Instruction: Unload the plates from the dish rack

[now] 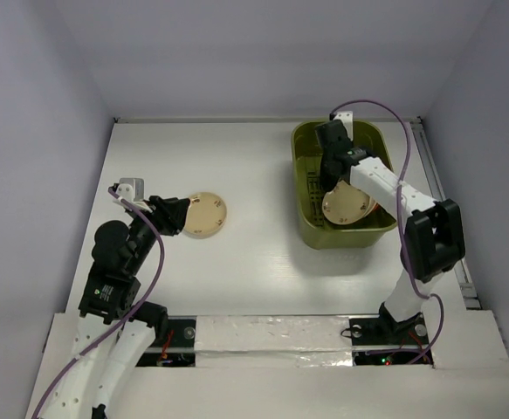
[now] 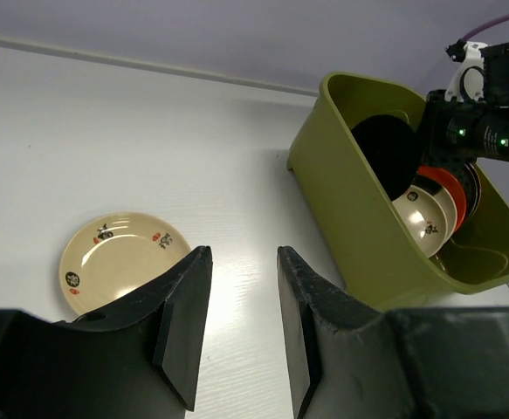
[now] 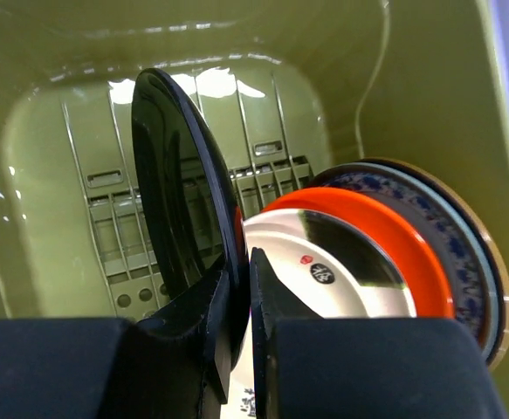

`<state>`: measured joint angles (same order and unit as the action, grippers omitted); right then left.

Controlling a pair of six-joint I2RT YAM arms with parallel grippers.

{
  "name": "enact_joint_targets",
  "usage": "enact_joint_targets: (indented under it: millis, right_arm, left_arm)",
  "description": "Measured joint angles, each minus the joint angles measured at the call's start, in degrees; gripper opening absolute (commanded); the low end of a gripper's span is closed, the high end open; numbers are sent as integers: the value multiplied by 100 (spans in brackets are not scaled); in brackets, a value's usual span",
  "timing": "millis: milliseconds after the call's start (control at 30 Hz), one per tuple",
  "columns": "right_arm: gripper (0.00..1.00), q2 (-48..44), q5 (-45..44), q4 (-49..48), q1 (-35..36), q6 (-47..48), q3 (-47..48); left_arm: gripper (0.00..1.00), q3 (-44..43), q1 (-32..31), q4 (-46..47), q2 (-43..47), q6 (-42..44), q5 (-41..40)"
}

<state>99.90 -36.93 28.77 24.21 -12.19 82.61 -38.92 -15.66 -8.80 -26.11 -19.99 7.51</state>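
The olive-green dish rack stands at the right. Inside it, the black plate stands upright on edge, and my right gripper is shut on its upper rim. Behind the black plate lean a beige plate, an orange-red plate and a blue patterned plate. From above, the right gripper reaches down into the rack over the beige plate. Another beige plate lies flat on the table at the left. My left gripper hovers open beside that plate, with nothing between its fingers.
The rack's ribbed, slotted floor shows to the left of the black plate. From the left wrist, the rack stands to the right with the right arm's wrist above it. White walls close in the table on the back and sides.
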Motion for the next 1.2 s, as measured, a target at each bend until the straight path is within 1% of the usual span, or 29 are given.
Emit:
enact_joint_targets:
  millis: [200, 400, 533, 633, 733, 900, 1033, 1167, 1200]
  right_arm:
    - [0, -177, -195, 299, 61, 90, 426]
    - [0, -949, -310, 487, 271, 149, 848]
    - [0, -1523, -39, 352, 767, 111, 994]
    - [0, -1543, 549, 68, 1419, -22, 1169]
    - [0, -1054, 1281, -343, 1956, -232, 1434]
    - [0, 450, 2291, -925, 2505, -678, 1834]
    - [0, 1471, 2979, -1054, 2601, -1169, 1799]
    - [0, 1987, 3467, -1235, 2599, -1622, 1768]
    - [3, 2059, 3569, -1305, 2594, -1718, 1770]
  left_arm:
    - [32, 0, 0, 2, 0, 0, 2]
    - [32, 0, 0, 2, 0, 0, 2]
    - [32, 0, 0, 2, 4, 0, 0]
    - [33, 0, 4, 0, 9, 0, -2]
    - [33, 0, 33, 0, 13, 0, -15]
    - [33, 0, 39, -2, 61, 0, -68]
    - [33, 0, 39, -4, 74, 0, -70]
    - [33, 0, 39, -4, 81, 0, -72]
    - [33, 0, 39, -2, 83, 0, -72]
